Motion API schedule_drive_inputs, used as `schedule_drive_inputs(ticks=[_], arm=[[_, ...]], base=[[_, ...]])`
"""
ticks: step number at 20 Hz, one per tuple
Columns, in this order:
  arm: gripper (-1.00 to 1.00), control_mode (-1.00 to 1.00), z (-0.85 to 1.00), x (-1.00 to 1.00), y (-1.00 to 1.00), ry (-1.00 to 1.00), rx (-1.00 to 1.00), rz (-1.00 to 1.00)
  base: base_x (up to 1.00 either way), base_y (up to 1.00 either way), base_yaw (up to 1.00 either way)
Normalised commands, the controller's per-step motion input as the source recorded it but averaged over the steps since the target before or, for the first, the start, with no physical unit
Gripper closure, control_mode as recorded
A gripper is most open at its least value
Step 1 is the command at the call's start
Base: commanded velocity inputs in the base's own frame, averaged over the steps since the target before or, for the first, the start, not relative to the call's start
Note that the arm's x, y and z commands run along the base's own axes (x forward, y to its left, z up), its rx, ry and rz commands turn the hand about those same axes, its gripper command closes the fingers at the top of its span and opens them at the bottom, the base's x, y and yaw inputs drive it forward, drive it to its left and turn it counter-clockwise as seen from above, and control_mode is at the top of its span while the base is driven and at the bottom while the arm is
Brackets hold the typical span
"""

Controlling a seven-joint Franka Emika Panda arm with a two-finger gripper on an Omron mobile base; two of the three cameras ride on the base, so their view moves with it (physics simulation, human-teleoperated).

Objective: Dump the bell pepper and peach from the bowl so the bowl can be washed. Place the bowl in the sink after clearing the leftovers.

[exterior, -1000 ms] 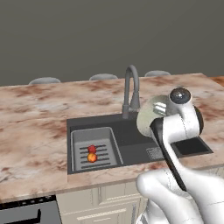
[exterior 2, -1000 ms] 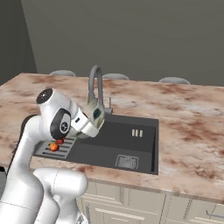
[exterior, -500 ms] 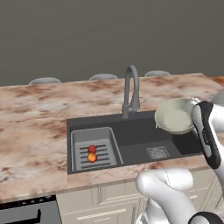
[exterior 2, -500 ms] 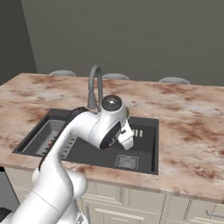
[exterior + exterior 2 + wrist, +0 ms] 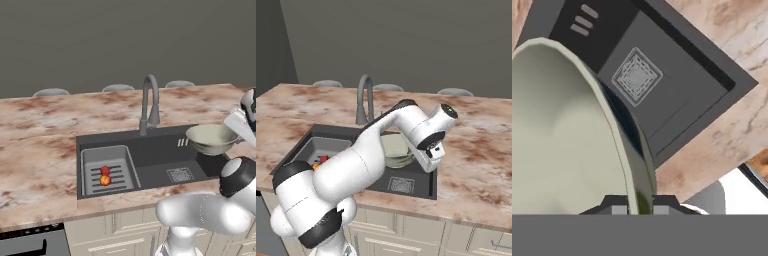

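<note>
The pale cream bowl point(image 5: 212, 137) hangs upright and empty over the right end of the dark sink point(image 5: 160, 150). My gripper point(image 5: 231, 131) is shut on its right rim. In the hand view the bowl point(image 5: 562, 135) takes up the left side, its rim pinched in the gripper point(image 5: 637, 204), with the square drain point(image 5: 636, 76) below. In the right base view my arm hides part of the bowl point(image 5: 395, 150). The red bell pepper point(image 5: 104, 170) and the orange-yellow peach point(image 5: 105, 180) lie touching in the ribbed tray section at the sink's left.
The grey gooseneck tap point(image 5: 150, 102) stands behind the sink's middle, left of the bowl. Marbled brown counter point(image 5: 40, 140) surrounds the sink. Several round stool tops point(image 5: 117, 88) show beyond the far edge. A dark appliance point(image 5: 30, 242) sits below the counter at the left.
The arm has swung to the right, carrying the bowl from beside the tap to above the sink's right end. The two fruits have stayed in the tray section.
</note>
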Motion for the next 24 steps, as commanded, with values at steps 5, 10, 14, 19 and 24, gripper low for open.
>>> schedule_drive_inputs(ticks=[5,10,14,19,24], arm=[[1.00,-1.00,-0.78,0.00,0.28,-0.07,0.06,0.00],[1.00,-1.00,-0.56,0.00,0.23,-0.08,0.11,0.00],[1.00,-1.00,-0.11,0.17,0.18,0.00,0.04,0.00],[1.00,-1.00,-0.17,0.39,0.21,0.00,-0.07,0.00],[1.00,-1.00,-0.28,0.26,0.09,0.00,-0.10,0.00]], base=[[0.00,0.00,0.00],[0.00,0.00,0.00],[0.00,0.00,0.00],[0.00,0.00,0.00],[0.00,0.00,0.00]])
